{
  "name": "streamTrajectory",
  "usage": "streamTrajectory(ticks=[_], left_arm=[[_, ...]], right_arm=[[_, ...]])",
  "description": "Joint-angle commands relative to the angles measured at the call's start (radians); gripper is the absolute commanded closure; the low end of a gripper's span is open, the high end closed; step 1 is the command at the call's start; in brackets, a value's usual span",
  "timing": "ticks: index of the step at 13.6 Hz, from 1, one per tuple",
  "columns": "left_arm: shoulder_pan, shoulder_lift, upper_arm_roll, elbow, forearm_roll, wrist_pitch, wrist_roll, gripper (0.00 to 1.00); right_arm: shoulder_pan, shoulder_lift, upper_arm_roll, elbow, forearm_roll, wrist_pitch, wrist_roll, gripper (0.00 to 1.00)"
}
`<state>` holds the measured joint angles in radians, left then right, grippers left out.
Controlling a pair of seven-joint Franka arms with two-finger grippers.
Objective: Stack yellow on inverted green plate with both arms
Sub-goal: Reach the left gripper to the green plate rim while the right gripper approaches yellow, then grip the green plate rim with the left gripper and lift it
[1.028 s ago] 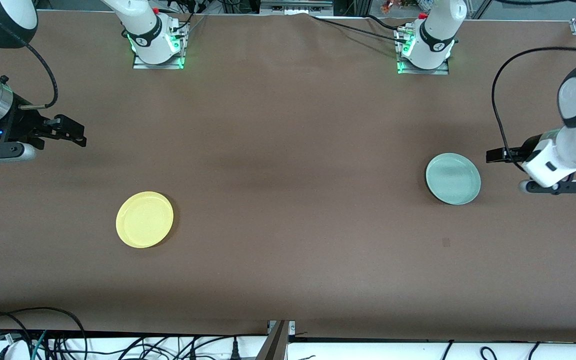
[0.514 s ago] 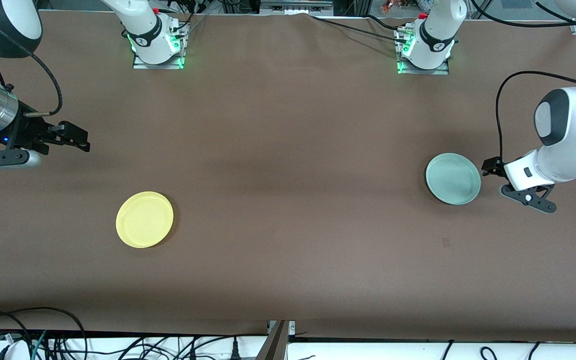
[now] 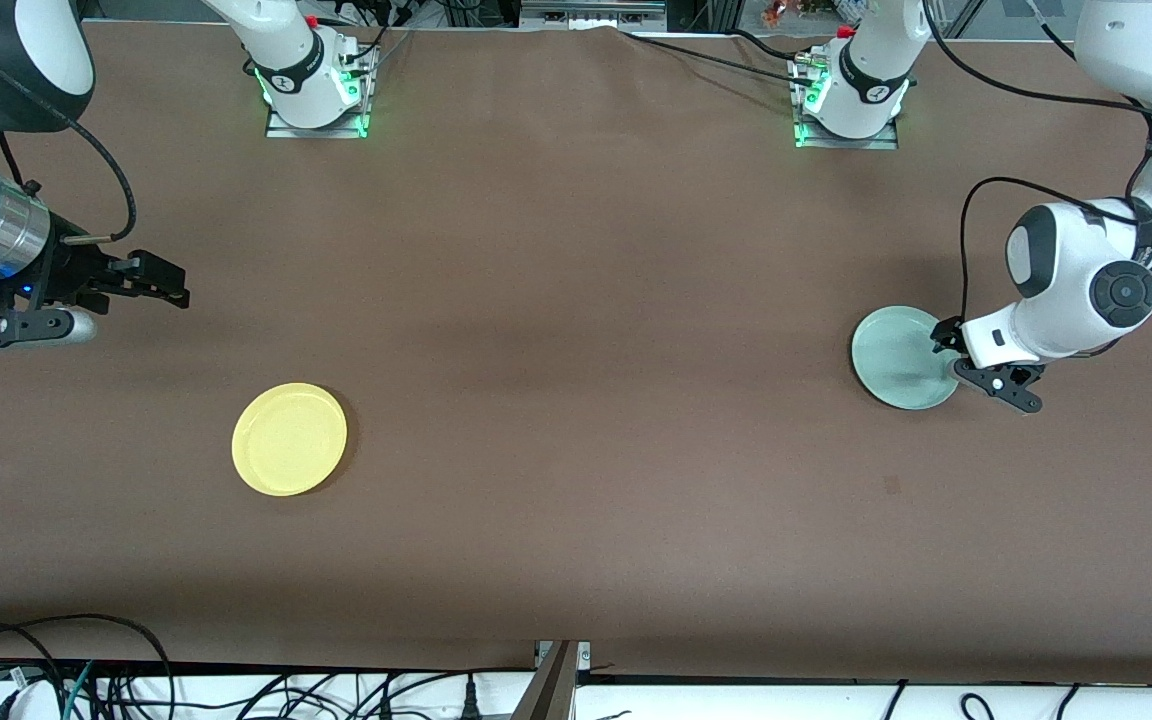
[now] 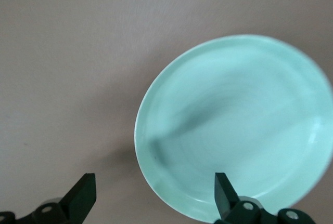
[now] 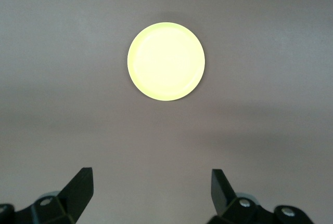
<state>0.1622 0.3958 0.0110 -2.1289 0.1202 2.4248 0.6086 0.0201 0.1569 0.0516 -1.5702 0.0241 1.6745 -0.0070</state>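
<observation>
A plain brown surface (image 3: pixel 576 400) runs wide across the room, with tangled cables along its near edge and both arm bases lit green at the back. The green plate (image 3: pixel 898 358) lies flat toward the left arm's end, hollow side up; being round, it has no long axis. The left gripper (image 3: pixel 944 340) hangs over that plate's rim, its fingers (image 4: pixel 222 193) spread apart with the rim between them. The yellow plate (image 3: pixel 289 439) lies flat, rim up, toward the right arm's end, well apart from the green one. The right gripper (image 3: pixel 168 285) hovers over bare surface, fingers (image 5: pixel 221 187) spread wide and holding nothing.
</observation>
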Motion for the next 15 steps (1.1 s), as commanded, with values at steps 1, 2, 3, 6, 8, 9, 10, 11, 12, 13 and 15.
streamTrajectory(ticks=[1, 2, 3, 6, 8, 9, 10, 11, 12, 13, 15], left_arm=[[0.014, 0.044, -0.006, 0.000, 0.022, 0.060, 0.014, 0.00], [0.025, 0.057, -0.008, 0.003, 0.022, 0.062, 0.014, 0.00], [0.028, 0.063, -0.011, 0.003, 0.022, 0.062, 0.014, 0.11], [0.028, 0.063, -0.011, 0.006, 0.022, 0.060, 0.022, 0.58], [0.028, 0.075, -0.011, 0.007, 0.022, 0.062, 0.020, 0.62], [0.028, 0.077, -0.011, 0.009, 0.022, 0.062, 0.020, 0.70], [0.028, 0.077, -0.011, 0.009, 0.022, 0.062, 0.020, 0.75], [0.028, 0.077, -0.011, 0.009, 0.022, 0.062, 0.020, 0.92], [0.028, 0.077, -0.011, 0.010, 0.022, 0.062, 0.020, 1.00], [0.028, 0.074, -0.011, 0.010, 0.022, 0.060, 0.022, 1.00], [0.027, 0.058, -0.014, 0.013, 0.022, 0.050, 0.020, 1.00]], right_arm=[[-0.002, 0.016, 0.001, -0.004, 0.017, 0.025, -0.011, 0.00], [-0.002, 0.021, 0.001, -0.004, 0.017, 0.033, -0.011, 0.00], [-0.002, 0.029, 0.001, -0.004, 0.017, 0.033, -0.011, 0.00], [-0.005, 0.046, -0.001, -0.004, 0.019, 0.042, -0.013, 0.00], [-0.006, 0.053, -0.001, -0.004, 0.020, 0.060, -0.013, 0.00], [-0.008, 0.059, -0.001, -0.004, 0.022, 0.060, -0.013, 0.00], [-0.009, 0.070, -0.002, -0.004, 0.022, 0.062, -0.013, 0.00], [-0.009, 0.085, -0.002, -0.004, 0.022, 0.067, -0.018, 0.00], [-0.011, 0.108, -0.007, -0.004, 0.022, 0.091, -0.045, 0.00], [-0.022, 0.136, -0.007, -0.004, 0.025, 0.105, -0.089, 0.00], [-0.040, 0.206, -0.009, -0.002, 0.066, 0.158, -0.148, 0.00]])
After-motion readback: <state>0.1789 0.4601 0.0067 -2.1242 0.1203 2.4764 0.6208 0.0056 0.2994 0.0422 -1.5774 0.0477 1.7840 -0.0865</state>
